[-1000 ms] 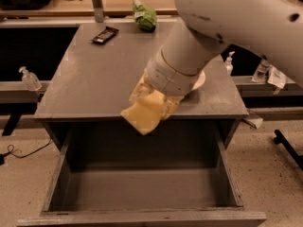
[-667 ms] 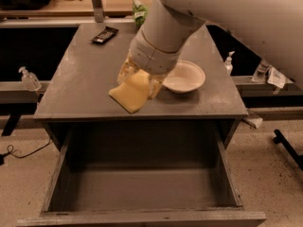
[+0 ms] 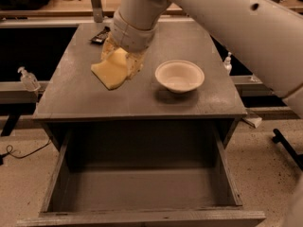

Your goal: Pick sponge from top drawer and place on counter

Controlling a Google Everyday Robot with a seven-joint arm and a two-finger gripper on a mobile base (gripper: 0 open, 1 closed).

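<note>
My gripper is shut on the pale yellow sponge and holds it over the left-middle part of the dark grey counter, left of the cream bowl. The sponge hangs tilted from the fingers, over the counter top; I cannot tell whether it touches. The top drawer stands pulled open below the counter's front edge, and its inside shows nothing in it. My white arm comes down from the upper right and hides part of the counter's back.
A cream round bowl sits on the counter to the right of the sponge. A black flat device lies at the counter's back left. Small clear bottles stand on rails at each side.
My gripper has carried the sponge from over the counter's front edge back and to the left, further over the counter. The bowl, hidden before by the arm, now shows in full.
</note>
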